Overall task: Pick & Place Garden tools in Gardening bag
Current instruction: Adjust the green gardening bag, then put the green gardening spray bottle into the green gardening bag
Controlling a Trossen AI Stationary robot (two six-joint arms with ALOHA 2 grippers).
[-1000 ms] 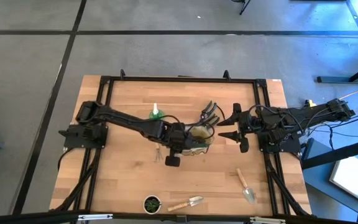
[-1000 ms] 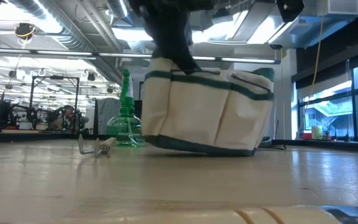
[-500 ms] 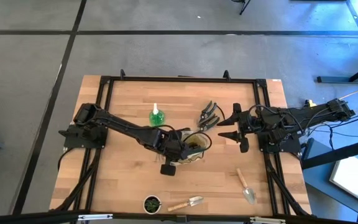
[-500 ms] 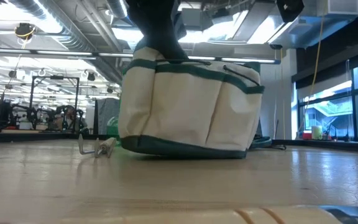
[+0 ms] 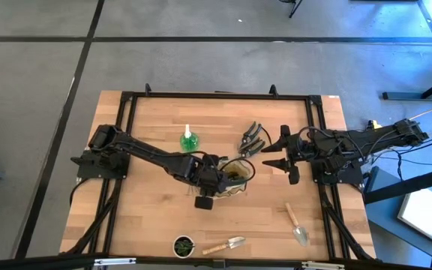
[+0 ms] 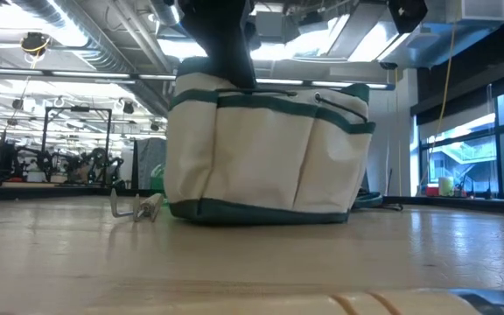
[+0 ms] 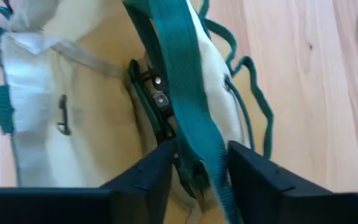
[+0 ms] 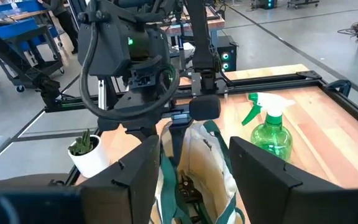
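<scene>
Right now your left gripper (image 7: 197, 165) sits at the rim of the tan fabric gardening bag (image 5: 235, 176) with green trim, near the middle of the wooden worktop (image 5: 148, 217). Its fingers stand apart, the green strap (image 7: 188, 106) running between them; you cannot tell whether they press it. Your right gripper (image 5: 278, 152), jaws parted and empty, waits just beside the bag toward the worktop's right edge. The black-handled pruners (image 5: 250, 138) lie behind the bag.
</scene>
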